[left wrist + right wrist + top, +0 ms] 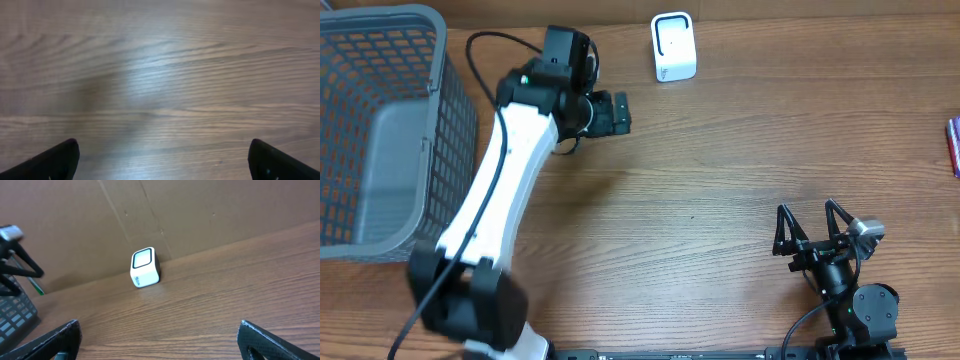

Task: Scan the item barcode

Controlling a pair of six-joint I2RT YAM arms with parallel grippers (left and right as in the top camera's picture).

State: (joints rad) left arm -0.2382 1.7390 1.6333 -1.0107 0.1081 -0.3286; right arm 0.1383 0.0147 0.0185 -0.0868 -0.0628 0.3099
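**Claws.** The left claw [618, 113] was found fully open. Its wrist view showed only bare tabletop [165, 75] between the spread fingertips [62, 157], and nothing was held. The right claw [809, 226] was likewise found open and empty, parked high over the tabletop and well apart from the left claw.

**Task objects.** The white scanner [673, 47] was located near the left claw, a little beyond it and to its right. From the right claw it was seen well ahead and slightly left of centre, standing upright against the cardboard backing [210, 215]. A small coloured object [954, 146] was noted far to the right of both claws and was cut off by the frame edge. It is judged possibly to be the item, but this could not be confirmed. A grey basket [455, 120] was recorded to the left of the left claw, and no item could be made out inside it.

**Progress.** No part of the task is judged complete. No item was gripped, and nothing was presented to the scanner. Locating the item, grasping it, turning its barcode towards the scanner window and holding it there are all judged outstanding.
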